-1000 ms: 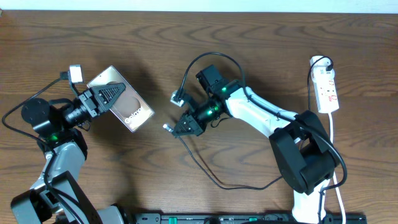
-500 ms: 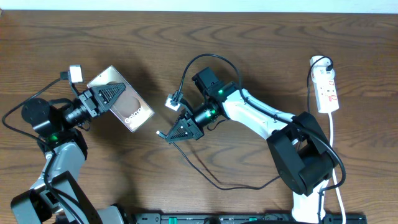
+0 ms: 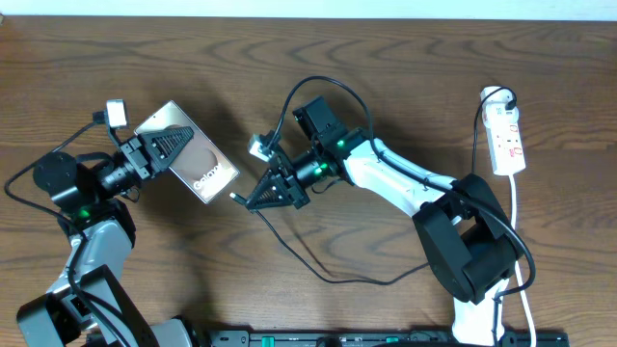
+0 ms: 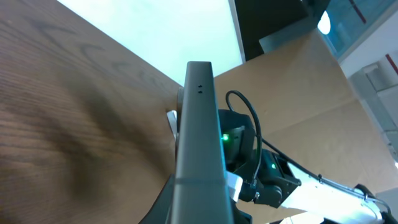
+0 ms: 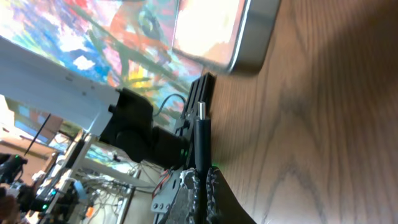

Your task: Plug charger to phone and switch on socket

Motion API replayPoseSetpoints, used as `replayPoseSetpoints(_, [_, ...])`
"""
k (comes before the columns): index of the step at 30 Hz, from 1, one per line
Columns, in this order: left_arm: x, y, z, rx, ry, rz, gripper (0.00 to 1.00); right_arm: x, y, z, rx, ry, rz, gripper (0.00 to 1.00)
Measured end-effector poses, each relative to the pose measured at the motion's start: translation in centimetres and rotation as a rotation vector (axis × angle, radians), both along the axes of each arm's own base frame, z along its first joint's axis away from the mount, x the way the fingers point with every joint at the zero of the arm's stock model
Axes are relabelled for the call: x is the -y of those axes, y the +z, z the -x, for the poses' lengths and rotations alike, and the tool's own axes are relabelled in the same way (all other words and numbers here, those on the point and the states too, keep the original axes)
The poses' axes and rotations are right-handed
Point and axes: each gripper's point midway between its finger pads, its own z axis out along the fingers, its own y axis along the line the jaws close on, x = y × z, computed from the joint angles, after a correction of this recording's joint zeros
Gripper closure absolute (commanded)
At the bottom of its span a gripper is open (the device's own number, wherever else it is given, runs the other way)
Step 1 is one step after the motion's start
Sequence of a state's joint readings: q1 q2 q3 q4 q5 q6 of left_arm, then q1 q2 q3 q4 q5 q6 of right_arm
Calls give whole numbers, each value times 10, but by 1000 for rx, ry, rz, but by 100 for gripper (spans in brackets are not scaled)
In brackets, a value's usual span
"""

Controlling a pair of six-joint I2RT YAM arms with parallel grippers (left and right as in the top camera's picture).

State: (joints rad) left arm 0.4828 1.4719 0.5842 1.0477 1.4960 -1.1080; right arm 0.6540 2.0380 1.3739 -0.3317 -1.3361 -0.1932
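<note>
The phone [image 3: 198, 166] with white lettering is held tilted above the table by my left gripper [image 3: 172, 150], which is shut on its upper end. In the left wrist view its grey edge [image 4: 199, 143] runs up the middle. My right gripper [image 3: 265, 190] is shut on the charger's plug end [image 3: 235, 197], whose tip points at the phone's lower right edge, a small gap apart. In the right wrist view the plug [image 5: 201, 134] stands between the jaws, below the phone's end [image 5: 217, 34]. The thin black charger cable [image 3: 328, 275] trails over the table. The white socket [image 3: 506, 140] lies at far right.
The socket's white cord [image 3: 516, 207] runs down the right side past the right arm's base [image 3: 472, 246]. The left arm's base and cables [image 3: 58, 183] are at the left edge. A black rail [image 3: 337, 337] lies along the front edge.
My right gripper has moved left with the charger plug, closing most of the gap to the phone's lower edge. The left gripper and the phone have stayed still.
</note>
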Motion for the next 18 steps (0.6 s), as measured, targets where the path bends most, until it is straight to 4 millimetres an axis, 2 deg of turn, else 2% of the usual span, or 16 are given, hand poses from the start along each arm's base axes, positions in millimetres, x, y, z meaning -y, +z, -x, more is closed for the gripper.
replayPoseSetpoints(18, [0,0,-1,-13,5,10,93,-7,8,-9,-60,-34,15,99])
